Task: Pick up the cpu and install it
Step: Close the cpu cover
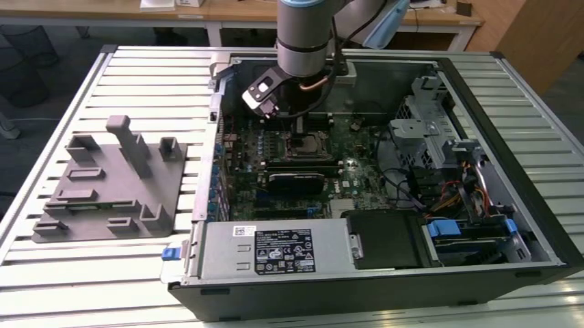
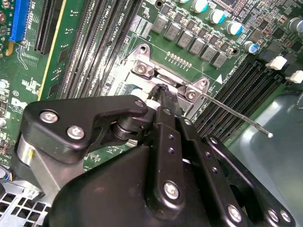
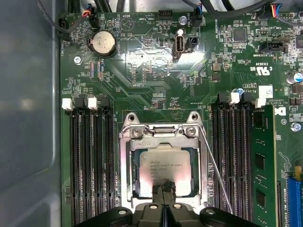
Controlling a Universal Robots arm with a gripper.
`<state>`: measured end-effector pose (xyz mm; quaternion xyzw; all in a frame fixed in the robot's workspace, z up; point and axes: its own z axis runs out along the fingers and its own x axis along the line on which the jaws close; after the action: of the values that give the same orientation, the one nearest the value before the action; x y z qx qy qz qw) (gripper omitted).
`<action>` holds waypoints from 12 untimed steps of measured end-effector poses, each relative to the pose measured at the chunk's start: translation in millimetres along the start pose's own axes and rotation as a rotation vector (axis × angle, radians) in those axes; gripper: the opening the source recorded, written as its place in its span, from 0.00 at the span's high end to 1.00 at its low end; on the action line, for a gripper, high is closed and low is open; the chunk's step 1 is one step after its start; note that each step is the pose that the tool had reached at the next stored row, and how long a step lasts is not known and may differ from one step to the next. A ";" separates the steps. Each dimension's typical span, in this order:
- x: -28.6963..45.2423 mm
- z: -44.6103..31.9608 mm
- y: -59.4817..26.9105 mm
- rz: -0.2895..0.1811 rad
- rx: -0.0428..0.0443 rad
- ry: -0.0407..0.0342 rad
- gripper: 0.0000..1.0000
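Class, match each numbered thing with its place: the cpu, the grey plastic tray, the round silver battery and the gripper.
Things
1. cpu
2. grey plastic tray
3. round silver battery
4. gripper

Places
A. on the slatted table, outside the computer case
B. lying flat inside the socket frame
C. over one edge of the cpu
D. on the green board, apart from the socket

Pairs: 1-B, 2-A, 3-D, 4-C

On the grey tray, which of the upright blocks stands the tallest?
The narrow post at the far edge of the tray, in the middle. It stands between two shorter blocks and rises clearly above every other block there.
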<state>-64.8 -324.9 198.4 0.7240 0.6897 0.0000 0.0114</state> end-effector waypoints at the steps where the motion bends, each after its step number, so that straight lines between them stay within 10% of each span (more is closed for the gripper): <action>1: 0.1 0.1 0.4 0.000 -0.0001 0.0012 0.89; 12: 0.7 0.5 12.7 0.000 0.0005 0.0137 0.89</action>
<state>-52.1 -324.9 198.1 0.7240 0.6897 0.0048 0.0065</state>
